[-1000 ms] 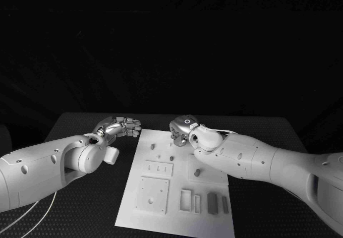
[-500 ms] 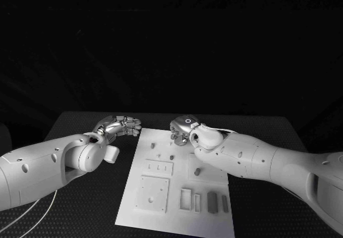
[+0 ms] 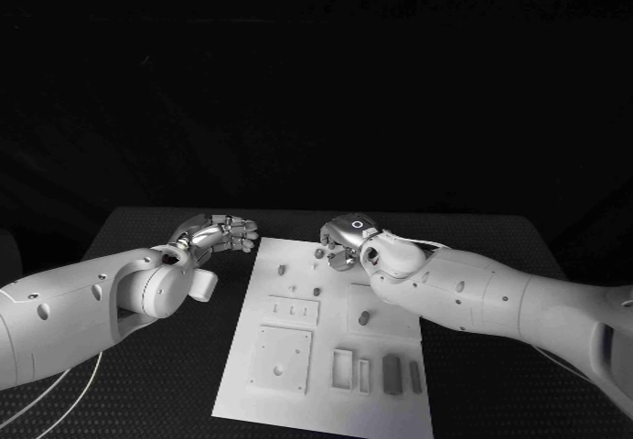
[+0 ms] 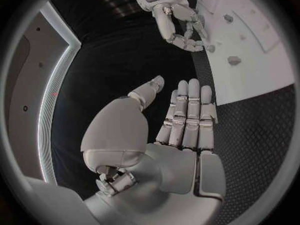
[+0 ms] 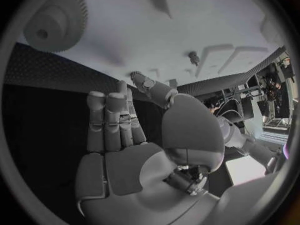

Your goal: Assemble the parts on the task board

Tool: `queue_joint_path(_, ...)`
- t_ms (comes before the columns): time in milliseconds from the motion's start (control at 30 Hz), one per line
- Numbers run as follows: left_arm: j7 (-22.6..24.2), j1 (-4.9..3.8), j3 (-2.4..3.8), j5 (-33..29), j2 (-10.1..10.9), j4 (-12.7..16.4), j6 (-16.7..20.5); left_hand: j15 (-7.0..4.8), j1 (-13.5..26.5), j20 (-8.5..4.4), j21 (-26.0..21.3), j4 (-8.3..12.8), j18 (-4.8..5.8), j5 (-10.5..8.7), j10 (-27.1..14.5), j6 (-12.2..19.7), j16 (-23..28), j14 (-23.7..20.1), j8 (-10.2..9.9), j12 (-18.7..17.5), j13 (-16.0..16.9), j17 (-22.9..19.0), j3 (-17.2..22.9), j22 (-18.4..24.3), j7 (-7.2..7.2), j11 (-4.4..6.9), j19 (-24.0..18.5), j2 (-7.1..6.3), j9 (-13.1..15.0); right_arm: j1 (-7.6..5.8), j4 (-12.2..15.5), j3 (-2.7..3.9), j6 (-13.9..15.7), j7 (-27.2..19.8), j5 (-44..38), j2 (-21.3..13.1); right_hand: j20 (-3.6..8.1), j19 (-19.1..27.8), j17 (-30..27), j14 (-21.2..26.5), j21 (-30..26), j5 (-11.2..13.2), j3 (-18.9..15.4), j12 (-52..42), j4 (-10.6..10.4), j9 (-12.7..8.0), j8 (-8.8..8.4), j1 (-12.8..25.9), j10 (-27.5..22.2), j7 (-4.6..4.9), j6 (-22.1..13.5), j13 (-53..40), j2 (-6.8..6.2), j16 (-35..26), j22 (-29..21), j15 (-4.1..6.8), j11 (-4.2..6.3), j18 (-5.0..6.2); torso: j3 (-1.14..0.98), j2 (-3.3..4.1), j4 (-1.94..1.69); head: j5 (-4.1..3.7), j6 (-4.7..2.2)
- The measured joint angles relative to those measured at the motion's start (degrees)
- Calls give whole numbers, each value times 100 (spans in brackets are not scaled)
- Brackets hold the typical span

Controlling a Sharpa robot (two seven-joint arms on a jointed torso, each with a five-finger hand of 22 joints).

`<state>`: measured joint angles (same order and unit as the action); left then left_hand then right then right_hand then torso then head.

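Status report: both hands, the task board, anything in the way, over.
Left hand open, off the board's edge. Right hand open, empty, over the task board far end. Parts lie on the board. Nothing in the way.

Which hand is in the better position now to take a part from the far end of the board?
Probably the right hand: it hovers over the task board near small parts; the left hand is beside it.

We see a dark textured tabletop [image 3: 158, 229] under everything, and a thin white cable [image 3: 59, 402] trailing across its near left corner.
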<state>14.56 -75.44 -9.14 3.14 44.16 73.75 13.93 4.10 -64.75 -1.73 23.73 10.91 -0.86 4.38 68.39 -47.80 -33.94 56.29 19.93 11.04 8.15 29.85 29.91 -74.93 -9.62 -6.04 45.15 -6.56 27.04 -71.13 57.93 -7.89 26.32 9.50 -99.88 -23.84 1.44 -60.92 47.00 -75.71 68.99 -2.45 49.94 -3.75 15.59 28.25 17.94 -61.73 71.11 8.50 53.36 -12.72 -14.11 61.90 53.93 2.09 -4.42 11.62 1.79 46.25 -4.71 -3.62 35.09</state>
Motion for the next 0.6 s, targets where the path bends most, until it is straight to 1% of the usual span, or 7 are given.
queue_joint_path(67, 2, -11, 0, 0, 25, -16, 1, 0, 0, 0, 0, 0, 0, 0, 0, 0, 0, 0, 0, 0, 0, 4, 0, 0, 0, 0, 0, 0, 0, -20, 240, 134, 93, -74, 175, -208, 1, -18, -5, 0, 0, 0, -57, 0, 4, -2, 0, 3, -10, 6, -10, 3, -24, 9, 8, 0, -9, -11, -4, -1, 11, 7, -17)
queue_joint_path(167, 5, -20, 0, 3, 60, -18, 1, 0, 0, 0, 0, 7, 0, 0, 0, 0, -7, 0, -4, 0, 2, 6, 7, 0, 0, 0, 0, 0, 6, -144, 545, 261, 155, -174, 395, -483, 0, -20, -10, 0, 0, 0, -254, -85, 19, -2, 0, 105, 49, 6, -11, -22, -125, 35, 35, 0, 4, -14, -7, -1, 31, 8, -43)
queue_joint_path(333, 7, -24, 1, 7, 101, 0, 1, 0, 0, 0, 44, 21, 0, 0, 0, 0, -50, 0, -25, 0, 13, 25, 20, 1, 0, 0, 0, 0, 10, -299, 899, 323, 126, -333, 731, -936, -9, -2, -10, 4, 17, 0, -519, -135, 62, -2, 0, 152, 205, 3, -64, -71, -166, 66, 77, 6, 73, -14, -26, -7, 87, 19, -98)
queue_joint_path(400, 8, -26, 1, 9, 100, 14, 1, -13, 0, 0, 44, 21, 0, 0, 0, 0, -84, 13, -25, 0, 15, 36, 20, 1, 0, 0, 0, 0, 13, -319, 918, 338, 52, -389, 879, -1102, -9, 37, -13, 21, 34, 0, -661, -290, 73, -2, -25, 233, 449, 21, -82, -164, -170, 66, 96, 75, 136, -13, -33, -8, 109, 20, -114)
queue_joint_path(500, 9, -28, 2, 10, 97, 16, 1, -32, 0, 0, 44, 21, 0, 0, 0, 0, -90, 32, -25, 0, 18, 38, 20, 1, 0, 0, 0, 0, 13, -320, 827, 338, -133, -461, 1076, -1221, 1, 108, -43, 66, 57, -44, -1031, -753, 102, -14, -36, 245, 792, -41, -168, -597, -156, 66, 140, 227, 273, 19, -47, -10, 151, 20, -132)
queue_joint_path(533, 9, -28, 2, 11, 97, 18, 1, -32, 0, 0, 44, 21, 0, 0, 0, 0, -90, 32, -25, 0, 18, 38, 20, 1, 0, 0, 0, 0, 13, -319, 792, 337, -204, -484, 1133, -1242, -9, 118, -45, 85, 57, -44, -1174, -1159, 86, -25, -70, 235, 802, -62, -186, -979, -121, 98, 148, 251, 289, 35, -50, -13, 164, 23, -140)
queue_joint_path(600, 10, -28, 2, 12, 97, 29, 0, -32, 0, 0, 44, 21, 0, 0, 0, 0, -90, 32, -25, 0, 18, 38, 20, 1, 0, 0, 0, 0, 19, -316, 730, 335, -371, -528, 1241, -1288, -1, 149, -29, 124, 57, -74, -1406, -2268, 70, -55, -128, 185, 345, -89, -199, -2024, -5, 203, 176, 290, 328, 85, -58, -15, 180, 24, -146)
